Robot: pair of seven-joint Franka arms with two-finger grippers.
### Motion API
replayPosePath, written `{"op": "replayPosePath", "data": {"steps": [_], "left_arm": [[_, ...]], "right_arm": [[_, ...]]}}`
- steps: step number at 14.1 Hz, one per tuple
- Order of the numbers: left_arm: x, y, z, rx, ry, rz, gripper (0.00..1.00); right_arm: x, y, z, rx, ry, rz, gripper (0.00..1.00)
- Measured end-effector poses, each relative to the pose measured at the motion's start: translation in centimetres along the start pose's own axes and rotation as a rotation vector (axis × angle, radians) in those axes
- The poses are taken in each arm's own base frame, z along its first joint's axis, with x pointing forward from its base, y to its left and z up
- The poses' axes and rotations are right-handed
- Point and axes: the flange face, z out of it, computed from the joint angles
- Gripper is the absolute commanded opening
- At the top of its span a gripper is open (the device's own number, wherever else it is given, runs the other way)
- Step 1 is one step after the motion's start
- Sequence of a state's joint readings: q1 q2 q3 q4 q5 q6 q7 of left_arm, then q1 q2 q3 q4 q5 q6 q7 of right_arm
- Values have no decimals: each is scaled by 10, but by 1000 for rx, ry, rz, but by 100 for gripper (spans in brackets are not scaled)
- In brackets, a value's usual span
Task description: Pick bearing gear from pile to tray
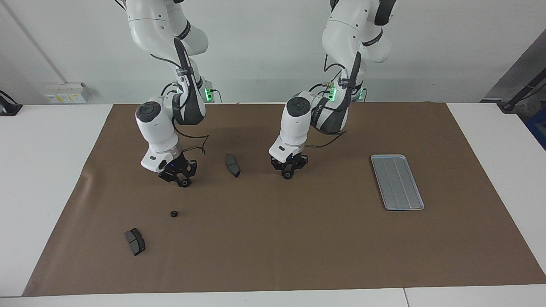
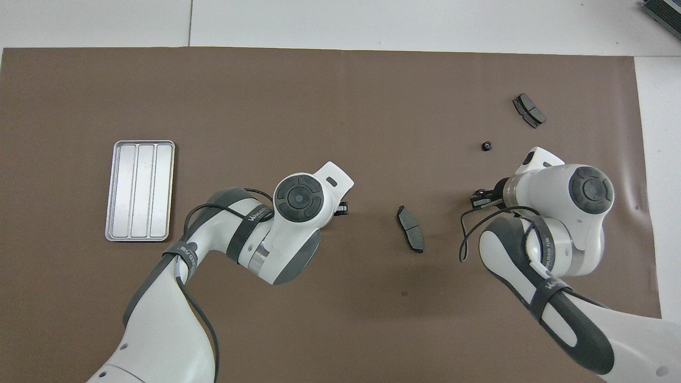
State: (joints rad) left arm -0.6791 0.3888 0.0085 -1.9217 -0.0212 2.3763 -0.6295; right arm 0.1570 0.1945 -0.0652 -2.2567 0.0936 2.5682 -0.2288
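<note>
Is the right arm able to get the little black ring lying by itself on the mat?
Probably yes. The loose ring lies bare on the mat, close to the right gripper, with nothing between them. But that gripper looks closed on another ring, so it seems busy.
</note>
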Motion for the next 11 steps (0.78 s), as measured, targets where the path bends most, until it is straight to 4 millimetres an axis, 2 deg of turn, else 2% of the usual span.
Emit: {"op": "replayPosePath", "data": {"steps": [3,4,7,9,11], "left_arm": [[-3,2,0,1,-1,5,12],[-4,2,0,1,-1,7,10],[4,-3,-6,-1,11,-11,6],[33,-30,-25,-9,39,-77,6],[70,-87,-55,-11,60,-163,6]], "right_arm": [[11,-15,-12,8,-4,74,0],[19,-20,-23,14,-12,108,0],[49,-44,-73,30,-28,216,0],[64,-68,-100,38,-30,270,0],[72,-102,-111,46,-19,311,0]]}}
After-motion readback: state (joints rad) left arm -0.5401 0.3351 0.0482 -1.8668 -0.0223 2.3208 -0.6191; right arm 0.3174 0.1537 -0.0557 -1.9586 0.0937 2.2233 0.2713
